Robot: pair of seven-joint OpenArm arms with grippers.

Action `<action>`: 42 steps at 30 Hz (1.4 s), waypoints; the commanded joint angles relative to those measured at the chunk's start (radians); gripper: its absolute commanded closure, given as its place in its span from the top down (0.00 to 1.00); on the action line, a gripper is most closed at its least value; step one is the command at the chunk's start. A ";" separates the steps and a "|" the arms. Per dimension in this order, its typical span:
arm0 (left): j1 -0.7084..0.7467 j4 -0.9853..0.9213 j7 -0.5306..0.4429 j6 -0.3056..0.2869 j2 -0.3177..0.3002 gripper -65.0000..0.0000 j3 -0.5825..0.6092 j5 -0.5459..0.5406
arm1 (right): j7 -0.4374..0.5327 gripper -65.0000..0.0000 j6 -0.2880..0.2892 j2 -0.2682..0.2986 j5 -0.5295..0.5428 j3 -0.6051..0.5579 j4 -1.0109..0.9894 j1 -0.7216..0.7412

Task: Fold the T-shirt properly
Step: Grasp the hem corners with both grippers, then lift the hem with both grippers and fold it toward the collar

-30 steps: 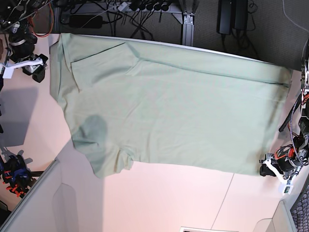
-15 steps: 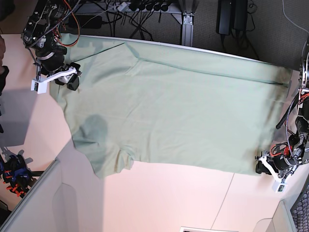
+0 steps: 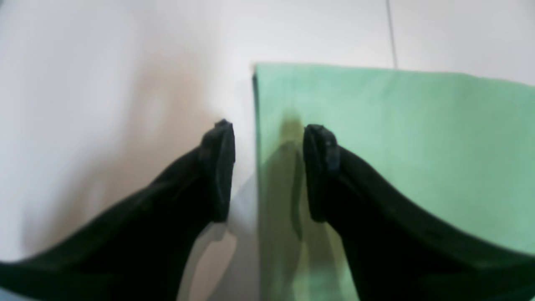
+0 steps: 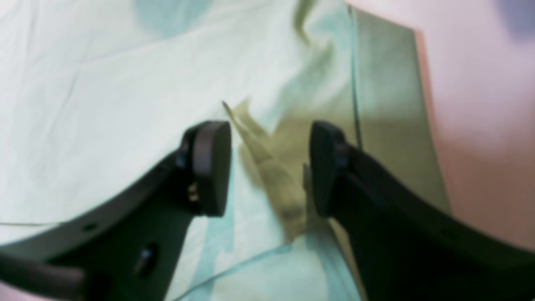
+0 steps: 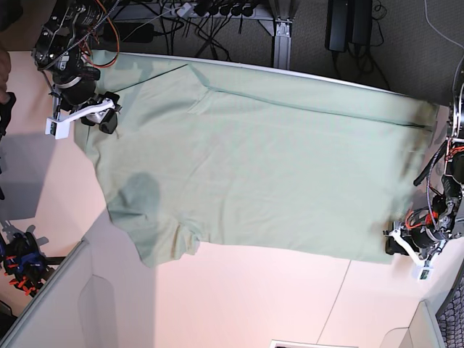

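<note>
The pale mint-green T-shirt (image 5: 261,159) lies spread flat across the pinkish-white table (image 5: 239,297), with one sleeve (image 5: 156,232) rumpled at the near left. My right gripper (image 5: 107,119) hovers open over the shirt's far-left part. In the right wrist view, the right gripper (image 4: 267,167) has a raised crease of the T-shirt (image 4: 104,104) between its jaws, untouched. My left gripper (image 5: 395,245) is open at the shirt's near-right corner. In the left wrist view, the left gripper (image 3: 267,167) straddles the edge of the T-shirt (image 3: 397,138), one finger over bare table.
Cables and power strips (image 5: 188,14) lie on the floor behind the table's far edge, beside a metal leg (image 5: 281,36). A grey partition (image 5: 43,304) stands at the near left with an orange-and-black clamp (image 5: 22,264) next to it.
My right gripper has swung in from the table's left side over the shirt's far-left part. My left gripper has crept slightly left to the near-right corner. Both stayed open.
</note>
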 commanded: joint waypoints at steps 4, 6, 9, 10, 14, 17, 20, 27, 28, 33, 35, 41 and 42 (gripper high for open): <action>-0.024 0.010 -0.011 -0.021 0.018 0.46 -0.003 -0.007 | 0.016 0.47 -0.003 0.016 0.008 0.006 0.016 0.007; -0.025 0.011 -0.011 -0.040 0.023 0.42 -0.003 -0.007 | 0.016 0.47 -0.003 0.016 0.008 0.006 0.016 0.007; -0.024 0.011 -0.010 -0.046 0.024 0.31 -0.003 -0.007 | 0.016 0.47 -0.003 0.017 0.008 0.006 0.016 0.008; -0.024 0.011 -0.010 -0.050 0.024 0.26 -0.003 -0.007 | 0.016 0.47 -0.003 0.017 0.008 0.006 0.016 0.008; -0.025 0.011 -0.023 -0.134 0.024 0.00 -0.003 -0.007 | 0.026 0.47 -0.003 0.017 0.008 0.007 0.020 0.012; -0.025 0.014 -0.023 -0.143 0.023 0.00 -0.003 -0.007 | 0.035 0.47 -0.003 0.017 0.008 0.016 0.024 0.032; -0.025 0.027 -0.022 -0.190 0.017 0.00 -0.003 -0.007 | 0.035 0.47 -0.003 0.023 0.008 0.026 0.024 0.084; -0.025 0.058 -0.020 -0.242 0.013 0.00 -0.003 -0.009 | 0.064 0.47 -0.010 0.031 -0.037 0.017 -0.023 0.286; -0.025 0.060 -0.019 -0.242 0.013 0.00 -0.003 -0.009 | 0.074 0.47 -0.010 0.031 -0.043 0.012 -0.049 0.320; -0.024 0.060 -0.014 -0.242 0.011 0.00 -0.003 -0.009 | 0.128 0.47 -0.011 0.058 -0.126 -0.058 -0.293 0.517; -0.024 0.060 -0.013 -0.242 0.011 0.00 -0.003 -0.009 | 0.162 0.47 -0.011 0.069 -0.185 -0.087 -0.416 0.599; -0.017 0.060 -0.006 -0.242 -0.010 0.00 -0.003 -0.019 | 0.258 0.47 -0.063 0.130 -0.321 -0.168 -0.773 0.771; -0.016 0.060 -0.006 -0.242 -0.016 0.00 -0.003 -0.033 | 0.261 0.47 -0.063 0.142 -0.321 -0.179 -0.817 0.784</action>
